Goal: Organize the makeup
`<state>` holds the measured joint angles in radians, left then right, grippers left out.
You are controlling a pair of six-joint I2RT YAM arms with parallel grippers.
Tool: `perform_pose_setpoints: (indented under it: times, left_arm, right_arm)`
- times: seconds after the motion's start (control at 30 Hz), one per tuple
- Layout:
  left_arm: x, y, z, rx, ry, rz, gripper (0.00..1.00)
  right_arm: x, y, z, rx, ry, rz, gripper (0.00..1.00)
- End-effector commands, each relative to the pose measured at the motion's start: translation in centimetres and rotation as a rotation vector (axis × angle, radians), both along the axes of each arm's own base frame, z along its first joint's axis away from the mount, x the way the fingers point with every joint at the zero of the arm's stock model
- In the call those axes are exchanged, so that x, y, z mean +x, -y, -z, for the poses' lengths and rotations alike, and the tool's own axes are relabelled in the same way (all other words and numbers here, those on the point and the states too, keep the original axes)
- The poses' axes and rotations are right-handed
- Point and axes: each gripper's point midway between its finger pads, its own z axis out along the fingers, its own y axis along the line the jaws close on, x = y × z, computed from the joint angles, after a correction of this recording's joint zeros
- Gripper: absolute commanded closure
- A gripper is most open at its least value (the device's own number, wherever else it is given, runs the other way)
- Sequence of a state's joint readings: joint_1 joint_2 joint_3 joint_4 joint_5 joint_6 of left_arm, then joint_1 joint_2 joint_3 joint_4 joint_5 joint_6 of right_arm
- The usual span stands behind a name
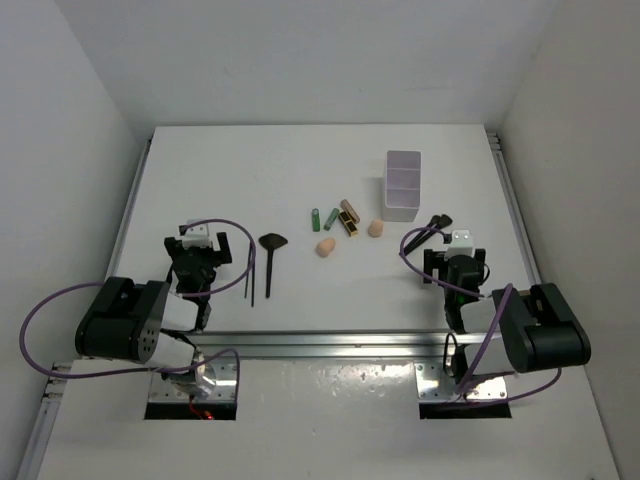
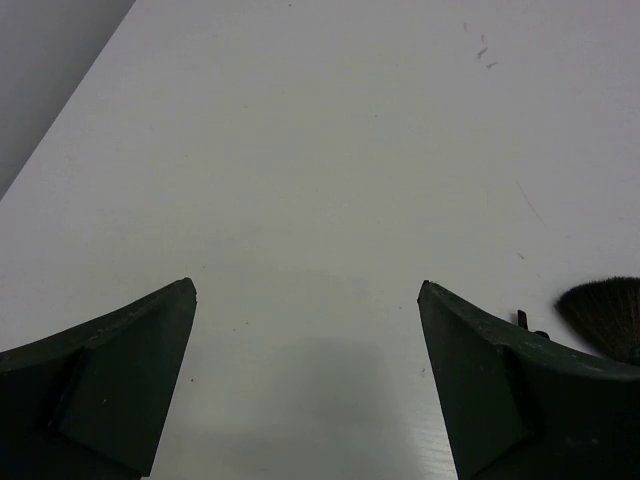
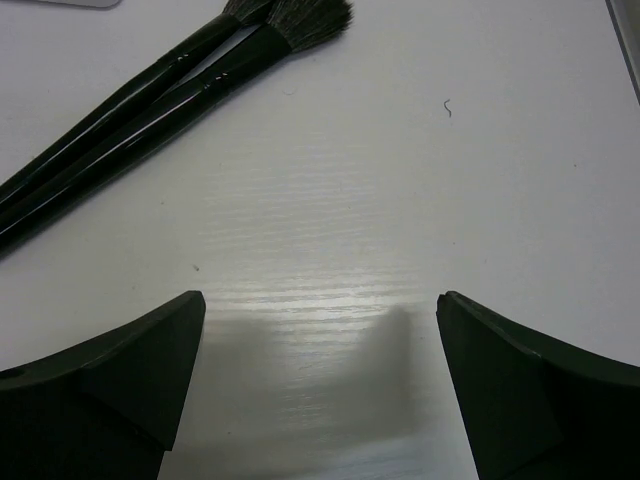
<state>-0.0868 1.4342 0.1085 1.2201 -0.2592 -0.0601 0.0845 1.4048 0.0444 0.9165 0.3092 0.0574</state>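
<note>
Top external view has the makeup point(image 1: 347, 223) lying loose across the middle of the desk point(image 1: 250, 165), none of it in the white box point(image 1: 402, 185) that stands toward the far right; a fan brush point(image 1: 271, 250) and thin sticks point(image 1: 250, 278) lie just beside the left tool point(image 2: 307, 290); green tubes point(image 1: 323, 217), a tan tube point(image 1: 349, 208), a black-and-gold tube point(image 1: 347, 224) and two peach sponges point(image 1: 326, 247) sit between the arms; two more brushes point(image 3: 150, 80) lie near the right tool point(image 3: 320, 297), close to the box; both tools hang low over bare desk, jaws spread wide with nothing between them; the sorting looks not yet begun, so the step in hand is a first pick; the right tool seems best placed; its next move calls for a shift forward and to its left over the brush handles, jaws set across them, then a squeeze, a lift and a drop into one compartment.
</note>
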Motion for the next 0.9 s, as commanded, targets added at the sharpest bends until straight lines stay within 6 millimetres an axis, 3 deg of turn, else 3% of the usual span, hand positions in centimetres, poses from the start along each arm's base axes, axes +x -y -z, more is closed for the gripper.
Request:
perform_pose_setpoints:
  times: [0.0,0.1,0.13,0.17,0.2,0.27,0.3,0.33,0.37,0.4,0.47,0.5,0.53,0.57,0.6,0.63,0.67,0.73,0.87]
  left_arm:
    - [0.8,0.4,-2.3,-0.013,0.08,0.003,0.0]
    - [0.8,0.4,-2.3,-0.013,0.08,0.003,0.0]
    - [0.8,0.4,-2.3,-0.013,0.08,0.003,0.0]
    - [0.8,0.4,-2.3,-0.013,0.08,0.003,0.0]
    - [0.9,0.5,-2.5,-0.014,0.091,0.014,0.0]
    - [1.8,1.7,-4.7,0.026,0.124,0.089,0.0]
    - [1.8,2.0,-2.6,0.049,-0.009,0.115,0.0]
    - [3.9,3.0,-6.0,0.075,0.022,0.167,0.0]
    - [4.3,3.1,-7.5,0.1,0.006,0.183,0.0]
    - [5.2,2.7,-8.2,0.107,-0.062,0.147,0.0]
    - [5.5,1.1,-9.8,0.12,-0.08,0.053,0.0]
    - [5.2,0.9,-9.8,0.137,-0.117,0.032,0.0]
    - [5.7,0.0,-12.0,0.172,-0.1,-0.015,0.0]
    - [5.7,-0.1,-12.6,0.178,-0.11,-0.031,0.0]
    - [5.4,-0.5,-11.8,0.17,-0.177,-0.057,0.0]
    - [5.5,-0.6,-11.6,0.115,-0.195,-0.093,0.0]
    - [5.7,-0.4,-13.0,0.088,-0.182,-0.105,0.0]
    - [5.3,0.2,-11.5,0.043,-0.24,-0.106,0.0]
    - [4.1,1.8,-9.9,0.019,-0.268,-0.045,0.0]
  right_arm:
    - [-2.5,1.1,1.3,-0.005,-0.031,0.062,0.0]
    - [-1.7,0.4,0.3,-0.016,-0.004,0.021,0.0]
    - [-2.7,1.0,1.0,-0.046,-0.062,0.052,0.0]
    - [-1.0,1.0,-0.9,-0.058,-0.018,0.059,0.0]
    - [-1.5,0.8,-0.4,-0.08,-0.078,0.058,0.0]
    - [-0.7,1.7,-2.7,-0.143,-0.132,0.103,0.0]
    - [-0.5,1.6,-3.5,-0.23,-0.167,0.053,0.0]
    - [-0.2,2.0,-4.6,-0.283,-0.183,0.065,0.0]
    - [0.9,2.9,-7.4,-0.388,-0.221,0.08,0.0]
    - [0.9,3.2,-8.2,-0.506,-0.267,0.07,0.0]
    - [2.0,4.4,-12.8,-0.635,-0.262,0.169,0.0]
    - [1.9,4.7,-13.3,-0.592,-0.247,0.24,0.0]
    - [1.7,4.6,-14.0,-0.512,-0.269,0.306,0.0]
    - [3.6,3.3,-14.6,-0.331,-0.272,0.223,0.06]
    - [3.2,2.1,-14.4,-0.145,-0.311,0.248,0.2]
    - [2.5,1.3,-13.5,-0.064,-0.376,0.219,0.28]
    - [2.8,0.3,-12.6,0.056,-0.409,0.18,0.34]
    - [3.6,-1.2,-12.5,0.199,-0.389,0.201,0.43]
    - [4.7,-2.6,-10.2,0.411,-0.364,0.311,0.45]
